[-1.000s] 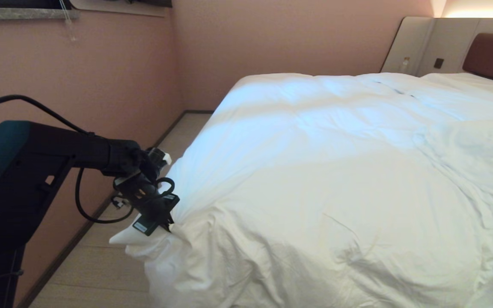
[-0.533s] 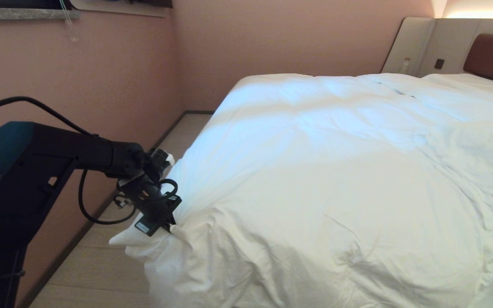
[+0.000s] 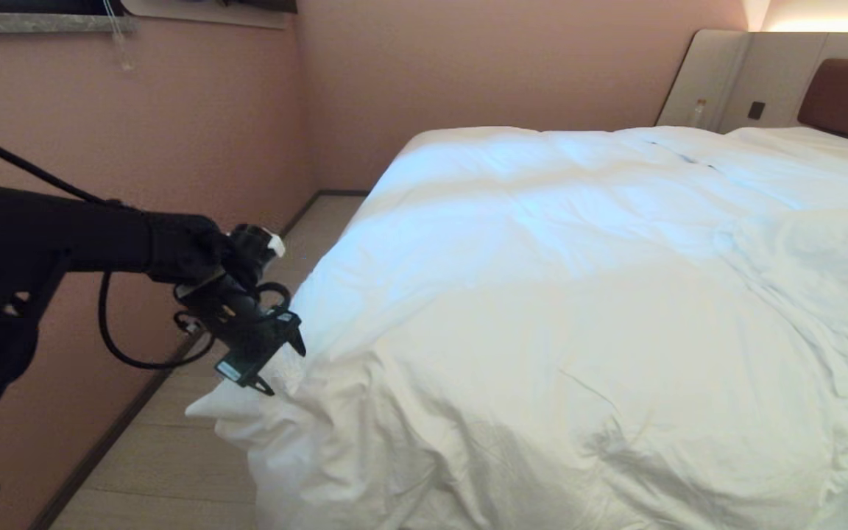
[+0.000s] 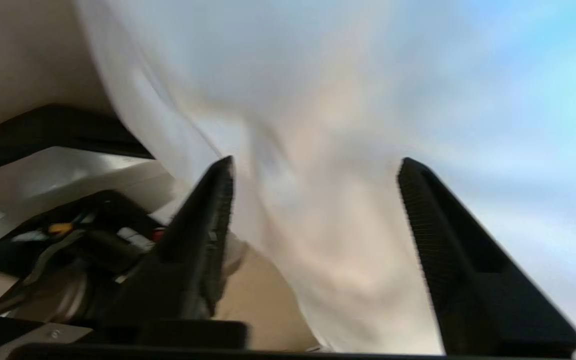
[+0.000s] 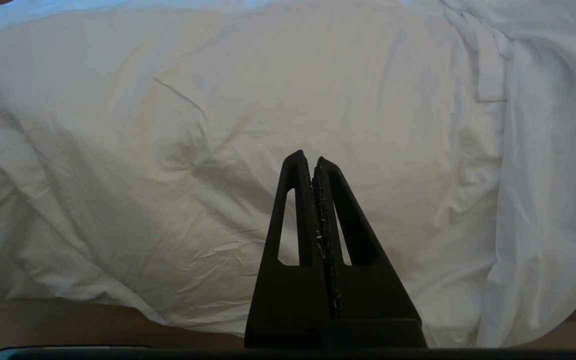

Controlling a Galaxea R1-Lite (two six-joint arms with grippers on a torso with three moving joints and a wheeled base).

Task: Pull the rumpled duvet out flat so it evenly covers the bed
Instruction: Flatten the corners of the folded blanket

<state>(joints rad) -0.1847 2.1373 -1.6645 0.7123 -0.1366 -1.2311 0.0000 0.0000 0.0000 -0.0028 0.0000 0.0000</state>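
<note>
Since the earlier frame the left tool [image 3: 280,368] has let go of the duvet [image 3: 578,331] corner and drawn back and up a little, toward the wall; the fold it pinched now lies loose beside it.

Head view: the left tool hangs just beside the duvet's near left corner, its fingers spread, nothing between them. The duvet lies over the bed [image 3: 847,92], puffy and wrinkled, spilling over the foot and the left edge toward the floor [image 3: 166,456]. On the right side a second layer of it lies folded over. The brown headboard shows far right.

Left wrist view: the two dark fingers [image 4: 203,240] stand well apart, with white duvet [image 4: 318,125] cloth beyond them, not pinched. The picture is blurred.

Right wrist view: the right tool [image 5: 313,162] is clenched, its fingers pressed together on nothing, pointing at the duvet [image 5: 168,150] hanging over the bed's foot; a strip of floor [image 5: 43,320] shows beneath the hem.
</note>
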